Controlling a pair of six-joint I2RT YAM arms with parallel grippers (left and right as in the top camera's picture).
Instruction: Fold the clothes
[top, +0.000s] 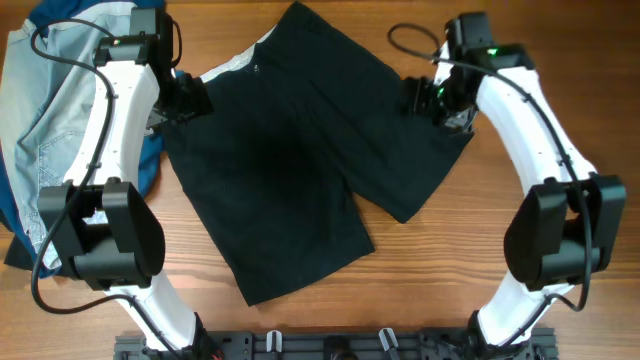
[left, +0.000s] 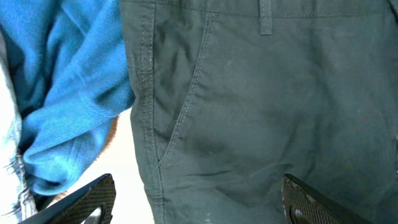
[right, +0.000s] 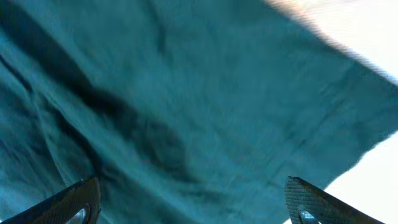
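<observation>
Wooden table (top: 450, 290), seen from above: black shorts (top: 300, 150) lie spread flat at its centre, waistband toward 11 o'clock, one leg running to 6 o'clock, the other to 4 o'clock. My left gripper (top: 190, 97) hovers over the waistband corner at the shorts' 9 o'clock, jaws wide apart and holding nothing, a pocket seam beneath them. My right gripper (top: 425, 97) hangs over the leg hem at 3 o'clock, jaws likewise spread and empty. Light denim shorts (top: 50, 110) and a blue garment (left: 68, 93) lie heaped at the table's 9 o'clock edge, the blue cloth just beside the black shorts.
</observation>
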